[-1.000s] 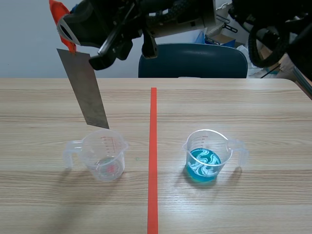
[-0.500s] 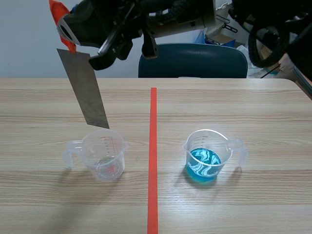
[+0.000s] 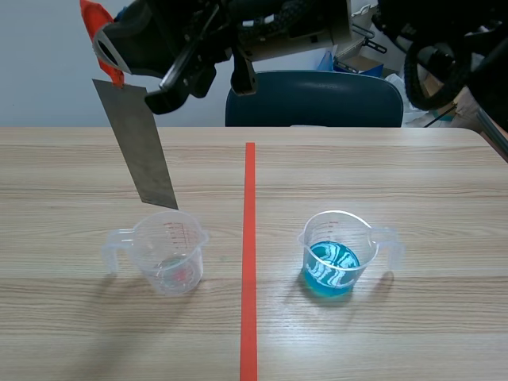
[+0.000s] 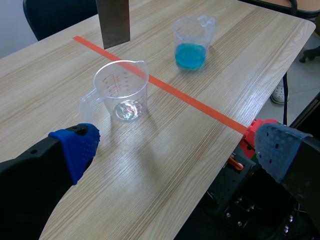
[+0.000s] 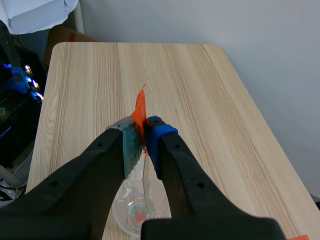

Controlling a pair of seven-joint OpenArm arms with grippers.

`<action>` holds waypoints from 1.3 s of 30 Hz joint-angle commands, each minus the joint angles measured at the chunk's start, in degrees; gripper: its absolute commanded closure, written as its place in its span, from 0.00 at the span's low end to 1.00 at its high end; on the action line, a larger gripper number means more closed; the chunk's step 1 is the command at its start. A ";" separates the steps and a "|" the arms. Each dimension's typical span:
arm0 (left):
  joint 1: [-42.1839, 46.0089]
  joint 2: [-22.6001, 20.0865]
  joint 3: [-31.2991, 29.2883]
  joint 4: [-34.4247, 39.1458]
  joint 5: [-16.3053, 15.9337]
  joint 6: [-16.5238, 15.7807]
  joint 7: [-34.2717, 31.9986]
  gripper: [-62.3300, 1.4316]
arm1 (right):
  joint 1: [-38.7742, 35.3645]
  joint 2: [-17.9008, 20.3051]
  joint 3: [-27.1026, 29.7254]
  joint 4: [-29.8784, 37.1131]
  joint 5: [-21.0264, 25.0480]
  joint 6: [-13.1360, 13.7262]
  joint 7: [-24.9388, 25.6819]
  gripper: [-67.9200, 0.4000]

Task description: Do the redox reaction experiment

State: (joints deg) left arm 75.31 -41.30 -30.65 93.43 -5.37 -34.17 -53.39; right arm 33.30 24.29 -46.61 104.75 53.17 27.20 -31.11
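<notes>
Wooden tabletop (image 3: pixel 413 175) is divided by an orange-red tape line (image 3: pixel 249 238) running up the middle of the scene view. Left of centre, a clear plastic measuring cup (image 3: pixel 169 255) with red graduations is seen standing upright, handle toward the left edge; whether it holds anything cannot be told. Right of centre, a second clear measuring cup (image 3: pixel 333 255) is seen, holding swirled blue liquid, handle toward the right edge. The two cups are well apart, with the line between them. The right arm is stretched across the top of the frame to the upper left. Right end effector (image 5: pixel 141 132) is pressed onto the upper end of a grey metal strip (image 3: pixel 136 147), at an orange tab (image 3: pixel 97 20). The strip is hung tilted, its lower end toward the clear cup, above the rim and not touching it. Left end effector (image 4: pixel 175 146) is spread wide, nothing between its blue pads; the clear cup is seen ahead of it, the blue one farther on. A dark blue chair back (image 3: pixel 317 99) is noted beyond the far table edge.
</notes>
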 commanded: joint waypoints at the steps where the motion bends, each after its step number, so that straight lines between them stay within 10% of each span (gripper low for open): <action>1: 0.13 0.46 0.42 0.81 -0.57 0.17 -0.59 0.00 | 0.98 0.35 -0.07 -0.02 0.42 -0.24 0.76 0.99; 18: 0.13 0.48 0.42 0.81 -0.57 0.17 0.28 0.00 | -2.75 13.70 9.03 5.49 4.57 -0.11 2.10 0.99; 39: 0.13 0.46 0.42 0.81 -0.57 0.17 0.94 0.00 | -17.46 37.55 24.55 7.10 10.51 8.46 14.16 0.99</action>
State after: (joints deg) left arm 75.31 -41.30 -30.65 93.43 -5.37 -34.15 -51.48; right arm 15.62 61.41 -23.00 111.26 63.07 35.83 -18.06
